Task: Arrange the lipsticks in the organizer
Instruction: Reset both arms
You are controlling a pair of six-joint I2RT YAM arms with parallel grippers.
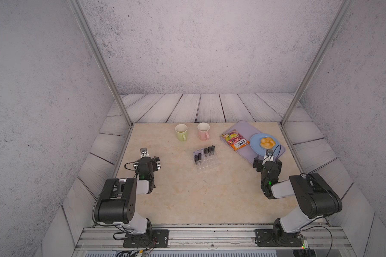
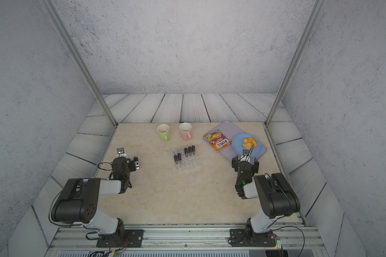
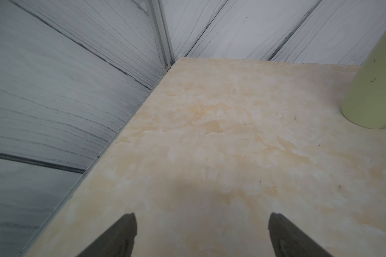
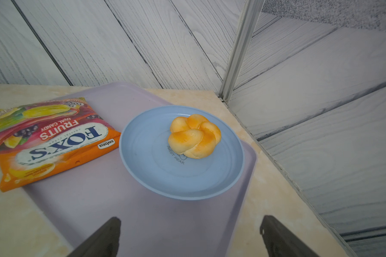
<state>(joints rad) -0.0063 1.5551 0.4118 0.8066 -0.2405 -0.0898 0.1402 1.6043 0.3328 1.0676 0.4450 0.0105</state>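
All eight lipsticks point(image 1: 210, 150) stand upright in the organizer point(image 1: 206, 168), in its far rows. Three lilac and three black ones line the back, and two more black ones stand just in front of the lilac ones. In both top views the organizer sits mid-tabletop point(image 1: 198, 200), between the two arms and nearer the robot than the green mug point(image 1: 181, 131) and pink mug point(image 1: 203, 130).

The left end effector point(image 3: 202, 220) is released. Its jaws are spread wide with nothing between them, over bare tabletop near the left edge and well apart from the organizer.

The right end effector point(image 4: 191, 220) is likewise released and holds nothing. It hangs over the near end of the lilac tray point(image 4: 87, 200). On that tray lie a candy bag point(image 4: 49, 142) and a blue plate point(image 4: 154, 169), just beside each other, with a bun point(image 4: 194, 135) on the plate.
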